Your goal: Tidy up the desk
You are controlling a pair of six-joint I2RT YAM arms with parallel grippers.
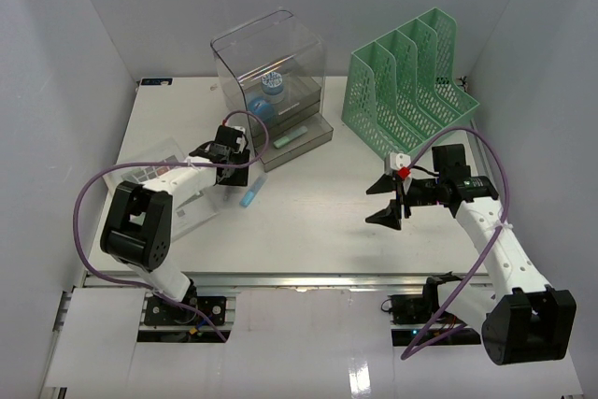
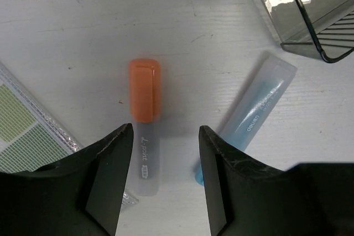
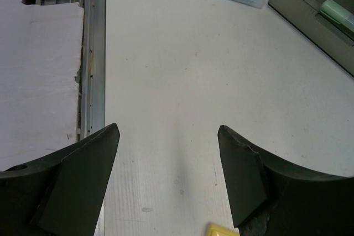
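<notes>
Two pens on the wide white bench [image 1: 318,231] underlying everything, orange-capped marker [image 2: 145,89] framed between spread left fingers [image 2: 108,181], blue pen [image 2: 254,114] just beside, marker hidden from overhead, right fingers [image 3: 72,181] wide apart over bare bench, yellow scrap [image 3: 221,230] showing only at that wrist

Item: large flat white rectangular worktop [image 1: 318,217].
Surface: matte white with faint grain lines [image 2: 83,26]; the close views show small dark specks and light scuffs [image 3: 177,59].
Front edge: a silver slotted metal rail [image 1: 308,279] runs along the full near side [image 3: 94,53].
Pose: level and horizontal, with the long sides running left to right.
Position: fills the middle of the overhead view, from the rail back to the far edge.
</notes>
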